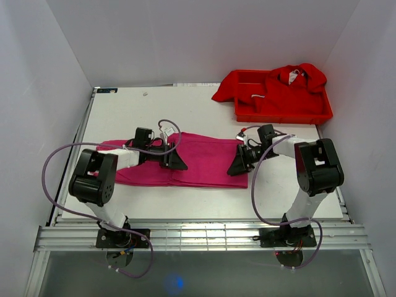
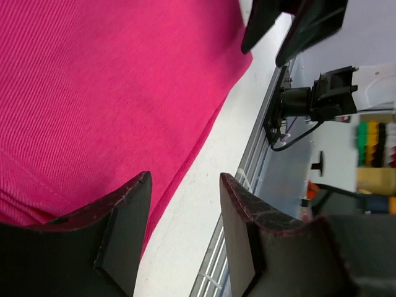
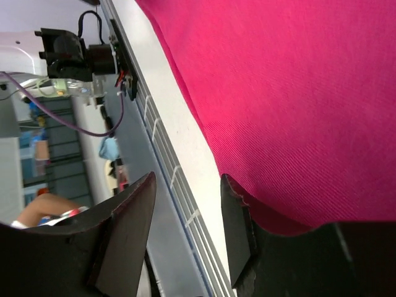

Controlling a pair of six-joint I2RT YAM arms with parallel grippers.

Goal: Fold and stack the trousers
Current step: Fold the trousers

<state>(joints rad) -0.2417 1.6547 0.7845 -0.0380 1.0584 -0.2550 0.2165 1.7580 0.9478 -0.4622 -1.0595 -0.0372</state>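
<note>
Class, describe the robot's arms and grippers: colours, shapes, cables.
The left arm and right arm have black joints with white links. A purple cable loops along each. The left gripper and right gripper carry black wedge-shaped fingers, scuffed at the edges.

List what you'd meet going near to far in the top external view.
Slatted metal rail → trousers lying flat across the table → red tray at the far right, holding a red garment.
</note>
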